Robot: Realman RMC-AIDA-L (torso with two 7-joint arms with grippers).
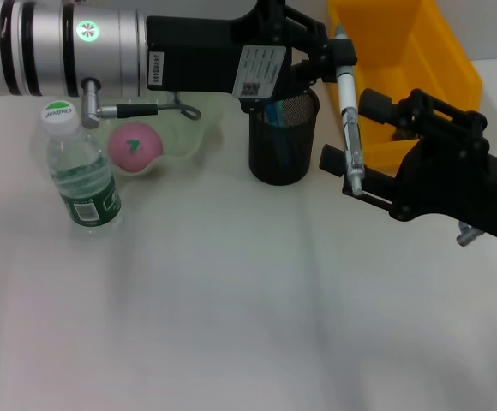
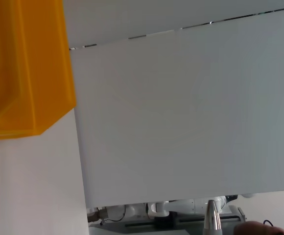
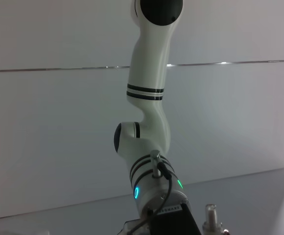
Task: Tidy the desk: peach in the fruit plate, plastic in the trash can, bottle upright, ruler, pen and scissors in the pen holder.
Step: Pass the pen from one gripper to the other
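Observation:
A white and silver pen stands nearly upright in the air, just right of the black mesh pen holder. My left gripper reaches across the back of the desk and is shut on the pen's upper end. My right gripper is open around its lower end. Something blue stands inside the holder. The pink peach lies in the clear fruit plate. The bottle stands upright at the left. The yellow trash can is behind the right arm. The pen's end shows in the left wrist view and also, as the pen's end, in the right wrist view.
The yellow trash can fills one corner of the left wrist view. The left arm's white links rise in the right wrist view. The white desk stretches in front of the holder and the bottle.

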